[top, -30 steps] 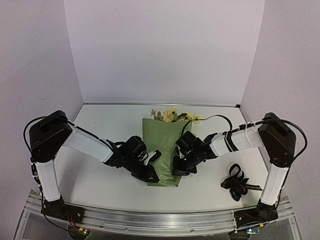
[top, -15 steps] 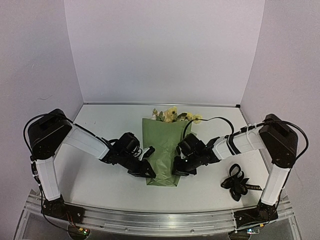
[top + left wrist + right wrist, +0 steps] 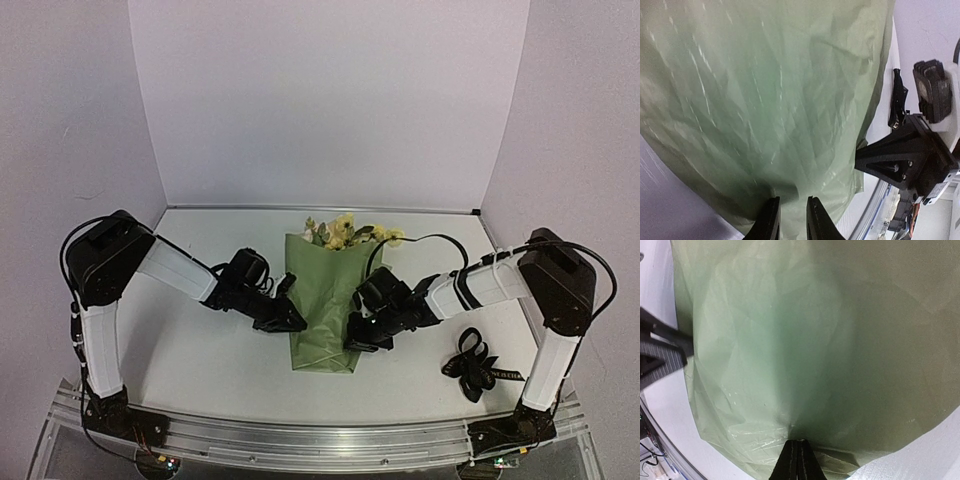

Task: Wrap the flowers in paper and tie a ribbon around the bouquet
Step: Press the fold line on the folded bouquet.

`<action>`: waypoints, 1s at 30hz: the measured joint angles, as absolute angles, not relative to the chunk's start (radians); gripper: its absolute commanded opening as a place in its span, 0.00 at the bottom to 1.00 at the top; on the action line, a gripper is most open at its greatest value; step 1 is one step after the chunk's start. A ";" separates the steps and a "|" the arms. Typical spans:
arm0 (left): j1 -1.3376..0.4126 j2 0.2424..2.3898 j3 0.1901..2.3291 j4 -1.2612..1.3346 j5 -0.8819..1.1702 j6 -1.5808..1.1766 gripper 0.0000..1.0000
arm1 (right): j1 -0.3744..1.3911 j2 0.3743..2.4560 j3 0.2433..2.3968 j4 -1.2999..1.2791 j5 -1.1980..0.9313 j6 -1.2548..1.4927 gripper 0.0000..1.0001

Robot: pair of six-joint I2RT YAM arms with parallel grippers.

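Since a second ago left gripper [image 3: 791, 201] has drawn back up the left edge of the paper [image 3: 322, 300]; its fingers stand slightly apart, clamping nothing; right gripper [image 3: 797, 444] is pinched tight on puckered, crinkly olive paper. Flat creased sleeve lies mid-table [image 3: 200, 355], pale yellow flowers [image 3: 342, 230] past its far rim. Black ribbon [image 3: 475, 366] coiled at right, well apart.

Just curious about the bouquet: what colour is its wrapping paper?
Olive green; the paper shows best in the top view.

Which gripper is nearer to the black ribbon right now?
Right. The right gripper pinches the paper at its right edge, the ribbon farther right; the left gripper sits at the paper's left edge.
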State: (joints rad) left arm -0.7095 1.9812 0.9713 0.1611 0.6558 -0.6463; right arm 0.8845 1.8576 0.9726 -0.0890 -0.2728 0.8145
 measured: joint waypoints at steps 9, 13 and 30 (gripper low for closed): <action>-0.636 2.052 1.091 0.129 0.618 -0.709 0.22 | 0.884 1.858 0.962 -0.061 -0.279 0.819 0.03; -0.597 2.085 1.146 0.106 0.616 -0.725 0.22 | 0.884 1.858 0.955 -0.046 -0.280 0.822 0.03; -0.420 2.386 1.672 -0.077 0.651 -0.726 0.23 | 0.884 1.856 0.930 0.010 -0.288 0.829 0.03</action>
State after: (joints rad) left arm -0.4201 2.3863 1.6720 -0.0766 0.6505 -0.7255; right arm 0.8841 1.8565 0.9301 0.0097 -0.2879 0.8286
